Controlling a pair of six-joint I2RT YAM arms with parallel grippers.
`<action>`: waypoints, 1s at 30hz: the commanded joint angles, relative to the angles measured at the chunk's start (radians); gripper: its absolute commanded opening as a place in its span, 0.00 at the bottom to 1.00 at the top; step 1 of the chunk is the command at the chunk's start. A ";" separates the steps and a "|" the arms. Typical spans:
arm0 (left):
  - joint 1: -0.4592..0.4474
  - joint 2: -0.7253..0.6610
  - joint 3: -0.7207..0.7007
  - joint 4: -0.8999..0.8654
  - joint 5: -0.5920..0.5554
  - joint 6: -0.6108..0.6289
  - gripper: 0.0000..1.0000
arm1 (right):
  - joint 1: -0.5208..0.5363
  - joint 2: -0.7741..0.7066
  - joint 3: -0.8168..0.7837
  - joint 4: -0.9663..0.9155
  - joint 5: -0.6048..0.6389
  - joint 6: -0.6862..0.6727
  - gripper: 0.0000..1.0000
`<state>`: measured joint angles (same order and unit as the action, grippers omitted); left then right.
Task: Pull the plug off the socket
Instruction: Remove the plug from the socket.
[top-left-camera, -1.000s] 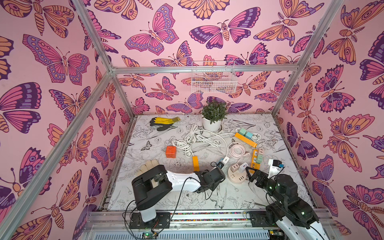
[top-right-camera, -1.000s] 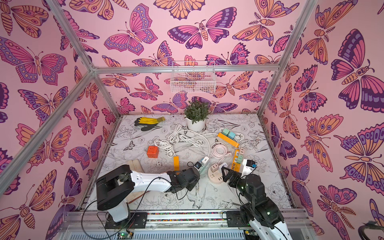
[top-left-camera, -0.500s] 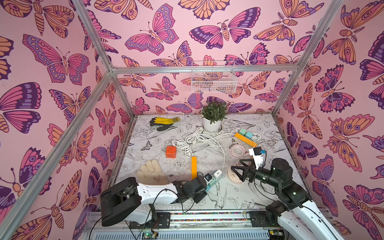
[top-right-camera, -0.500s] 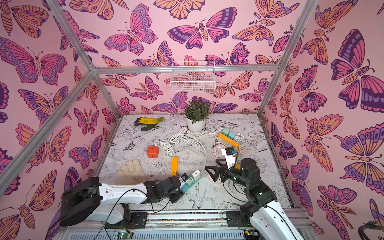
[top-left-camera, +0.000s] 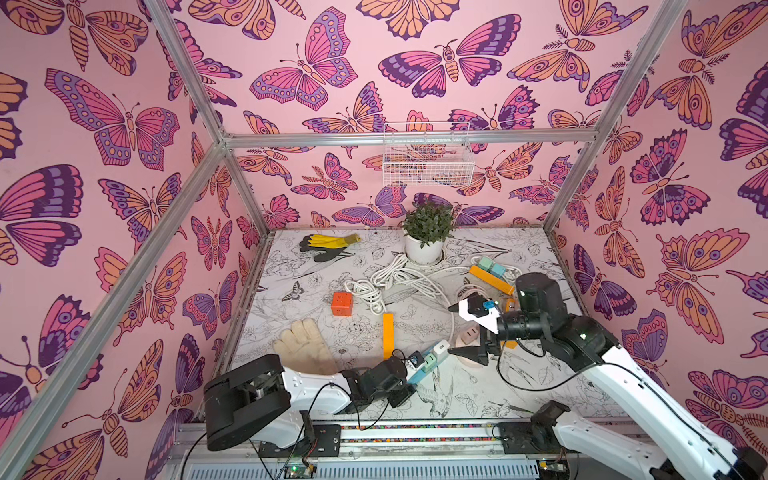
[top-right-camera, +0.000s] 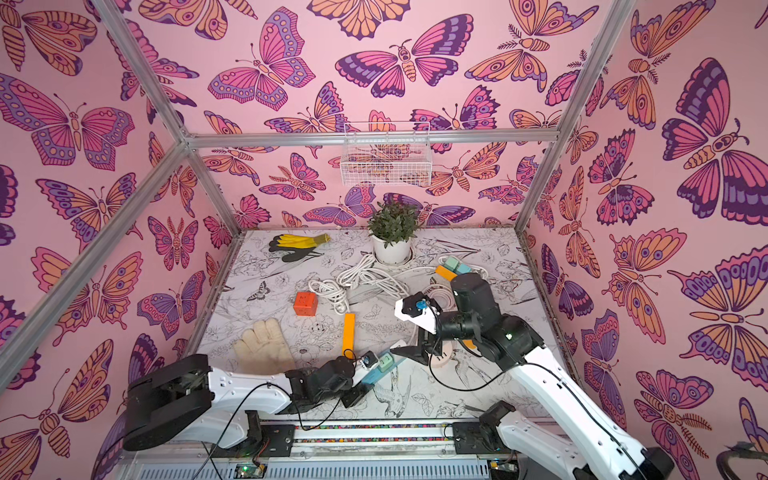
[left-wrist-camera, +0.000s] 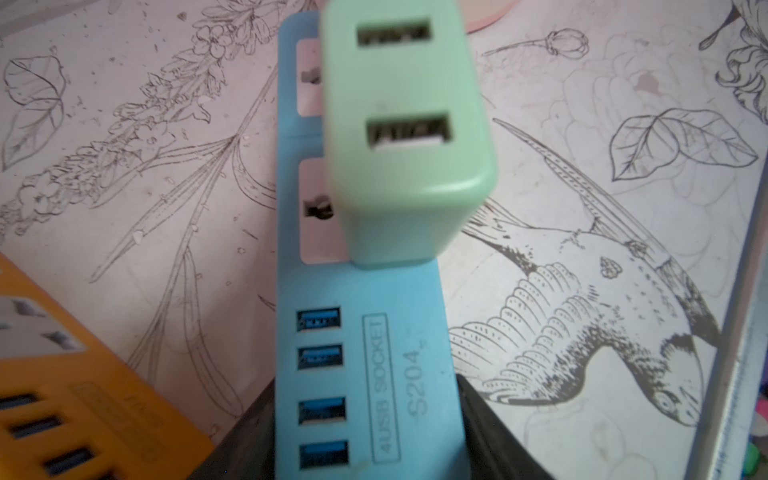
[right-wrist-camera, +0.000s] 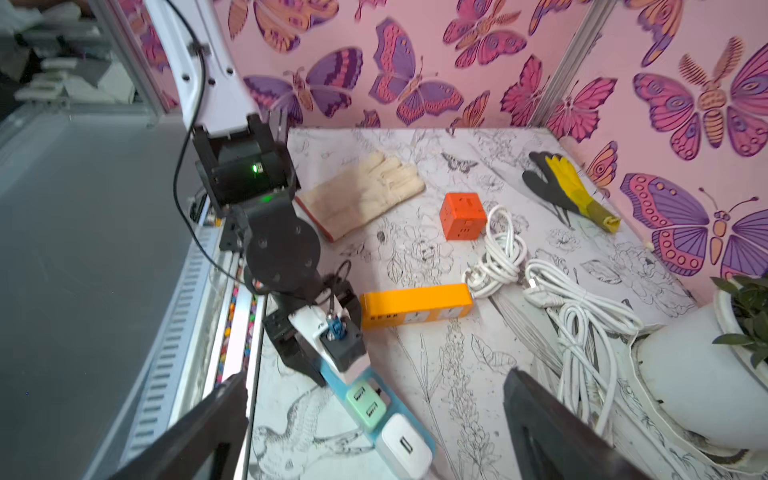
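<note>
Blue power strip (left-wrist-camera: 361, 374) has slid a little further down at the lower centre in both top views, and the right arm has swung in over it: staged, not yet pulled. Left gripper (top-left-camera: 409, 384) straddles the strip's USB end; pinching or easing off, I can't tell. Right gripper (top-left-camera: 453, 330) gapes wide, empty. Green plug (right-wrist-camera: 368, 401) sits seated just lower left of those jaws, untouched.

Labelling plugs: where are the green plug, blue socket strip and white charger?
green plug (left-wrist-camera: 407, 91): left wrist view, top face.
blue socket strip (left-wrist-camera: 395, 291): left wrist view, bare face.
white charger (right-wrist-camera: 405, 446): right wrist view, top face.
</note>
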<state>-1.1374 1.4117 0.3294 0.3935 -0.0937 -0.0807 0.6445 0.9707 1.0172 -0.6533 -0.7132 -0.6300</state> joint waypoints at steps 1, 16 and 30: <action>-0.002 0.056 -0.113 0.164 0.017 0.026 0.67 | 0.012 0.072 0.018 -0.308 0.139 -0.261 0.99; -0.002 0.107 -0.191 0.479 0.042 0.179 0.68 | 0.099 0.393 0.062 -0.252 0.316 -0.487 0.94; 0.009 0.201 -0.175 0.553 0.024 0.187 0.61 | 0.140 0.587 0.162 -0.249 0.390 -0.562 0.76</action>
<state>-1.1366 1.5791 0.1585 0.9699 -0.0700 0.0784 0.7681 1.5314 1.1488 -0.8753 -0.3485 -1.1610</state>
